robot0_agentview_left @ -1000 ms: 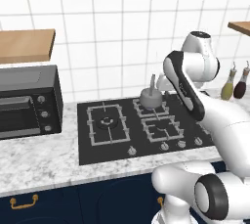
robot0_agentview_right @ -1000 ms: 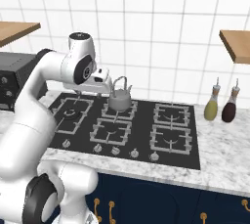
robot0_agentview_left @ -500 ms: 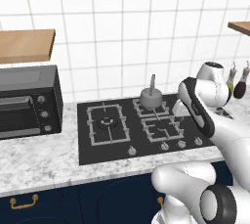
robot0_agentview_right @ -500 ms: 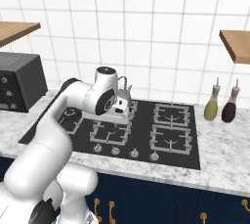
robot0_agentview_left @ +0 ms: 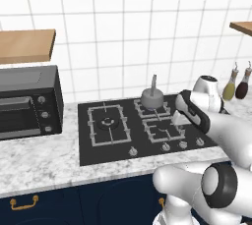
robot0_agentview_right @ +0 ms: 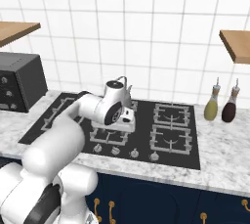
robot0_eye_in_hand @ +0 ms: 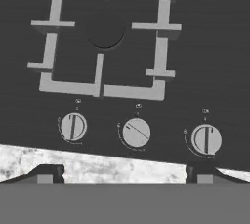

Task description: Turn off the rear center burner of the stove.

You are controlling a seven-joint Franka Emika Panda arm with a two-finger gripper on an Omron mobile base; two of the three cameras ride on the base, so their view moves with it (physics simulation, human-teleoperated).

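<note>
The arm has come down low over the stove (robot0_agentview_left: pixel 113 143), its jaws apart above the turned middle knob (robot0_eye_in_hand: pixel 136 133), so gripping comes next.

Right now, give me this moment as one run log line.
gripper: open, hovering above knob row | middle knob: slanted, neighbours upright | stove: kettle on rear center burner | contact: none

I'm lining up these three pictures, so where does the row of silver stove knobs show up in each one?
Left base view: the knob row lies along the cooktop's front edge, lower centre-right, beside the arm.
Right base view: it sits lower centre, below the arm.
Hand view: three knobs cross the lower middle, under a grate.
Shared landmark: the marble counter bordering the knobs.
</note>
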